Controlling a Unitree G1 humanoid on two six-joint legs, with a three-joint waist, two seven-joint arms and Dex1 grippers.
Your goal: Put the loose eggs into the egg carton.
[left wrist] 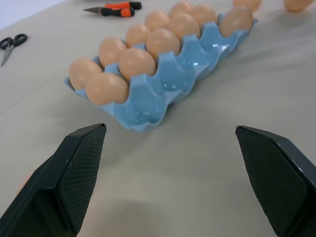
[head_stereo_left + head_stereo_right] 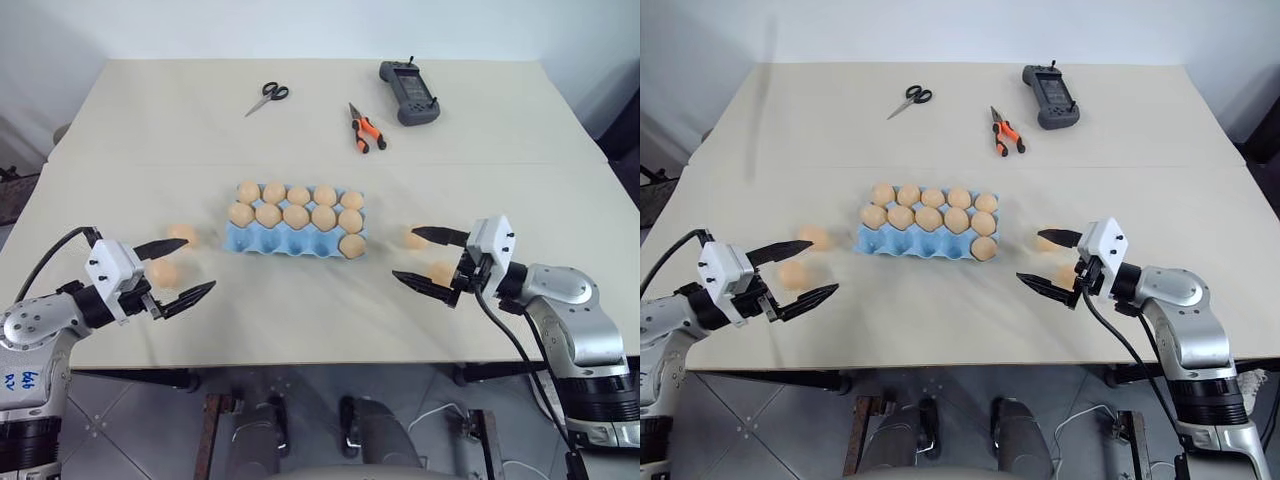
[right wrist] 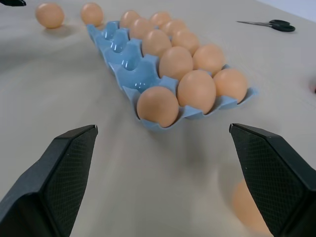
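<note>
Egg carton (image 2: 262,241) mid-table, near row holding four empty cups; loose eggs (image 2: 164,273) flanking it, two per side; left gripper (image 2: 180,269) and right gripper (image 2: 426,258) both spread wide, empty; advice: straddle egg, close gently.

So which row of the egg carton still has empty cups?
The row of the egg carton nearest the robot: one egg at its right end, other cups empty.

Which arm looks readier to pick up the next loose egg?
Either, roughly. The left gripper stands open beside a loose egg; the right gripper stands open beside another egg. The carton's empty cups lie toward the left.
</note>
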